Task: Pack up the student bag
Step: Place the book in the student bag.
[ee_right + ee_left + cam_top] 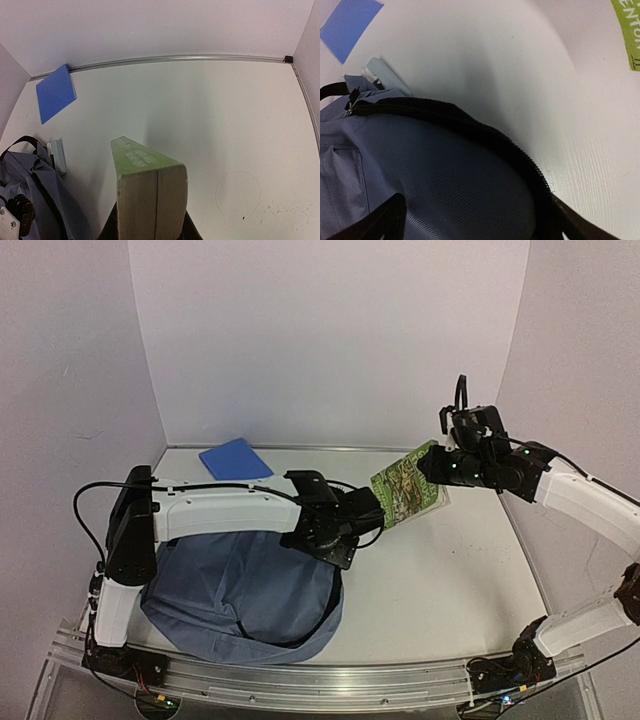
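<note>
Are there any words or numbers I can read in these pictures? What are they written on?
"ENTO": white capital letters on the green book, cut off by the picture's edge in the left wrist view; the next letter is unclear.
Top view: the print on the same cover is too small to read.
Right wrist view: pale marks on its green face are blurred.
Blue book and student bag: no words show.

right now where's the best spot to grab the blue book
Likely its near edge, coming from the front: the blue book is thin, its far end is by the back wall, and the near side faces open table.
</note>
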You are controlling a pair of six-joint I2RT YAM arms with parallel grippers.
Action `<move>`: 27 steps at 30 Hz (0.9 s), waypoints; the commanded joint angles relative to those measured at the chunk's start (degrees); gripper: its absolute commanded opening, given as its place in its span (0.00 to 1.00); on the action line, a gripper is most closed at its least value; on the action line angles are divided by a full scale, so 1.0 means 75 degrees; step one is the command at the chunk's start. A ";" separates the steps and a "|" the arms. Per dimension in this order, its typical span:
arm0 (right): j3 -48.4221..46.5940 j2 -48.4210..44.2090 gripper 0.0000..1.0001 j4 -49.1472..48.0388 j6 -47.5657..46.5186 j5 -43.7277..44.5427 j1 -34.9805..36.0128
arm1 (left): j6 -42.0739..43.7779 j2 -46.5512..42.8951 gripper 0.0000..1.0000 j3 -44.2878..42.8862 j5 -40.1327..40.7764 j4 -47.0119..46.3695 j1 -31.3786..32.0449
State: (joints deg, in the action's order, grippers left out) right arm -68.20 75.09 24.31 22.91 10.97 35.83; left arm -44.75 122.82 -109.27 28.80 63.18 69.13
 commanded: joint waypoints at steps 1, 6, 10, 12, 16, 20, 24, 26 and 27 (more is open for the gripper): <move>-0.0059 -0.0276 0.00 -0.0921 0.0165 0.0035 0.0051 | -0.0415 -0.0135 0.81 -0.0379 0.0803 0.1267 0.0010; -0.0098 -0.0194 0.00 -0.0933 0.0185 -0.0047 0.0051 | -0.0583 -0.0634 0.60 0.0042 0.0824 0.1186 -0.0002; -0.0194 -0.0229 0.00 -0.0935 0.0312 -0.0528 0.0055 | -0.0582 -0.1147 0.36 0.0563 0.0634 0.0802 0.0003; -0.0228 -0.0288 0.00 -0.0929 0.0412 -0.0935 0.0053 | -0.0604 -0.1422 0.26 0.0800 0.0625 0.0709 -0.0006; -0.0230 -0.0500 0.00 -0.0900 0.0672 -0.2197 0.0050 | -0.0542 -0.2041 0.04 0.1305 0.0447 0.0321 -0.0129; -0.0180 -0.0653 0.00 -0.0805 0.0836 -0.3593 0.0051 | -0.0050 -0.2927 0.00 0.2104 -0.0317 -0.0734 -0.0498; -0.0012 -0.0740 0.00 -0.0792 0.1191 -0.4927 0.0067 | 0.0883 -0.4049 0.00 0.2904 -0.1570 -0.1958 -0.1015; 0.0144 -0.0688 0.00 -0.0798 0.1389 -0.5386 0.0135 | 0.1264 -0.4653 0.00 0.3227 -0.2343 -0.2536 -0.1275; 0.0221 -0.0617 0.00 -0.0811 0.1476 -0.5429 0.0232 | 0.1428 -0.4899 0.00 0.3347 -0.2681 -0.2767 -0.1383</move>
State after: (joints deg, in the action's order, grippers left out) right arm -67.70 72.03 23.41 29.54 -18.87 36.06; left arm -41.59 95.49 -86.82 19.99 54.94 61.74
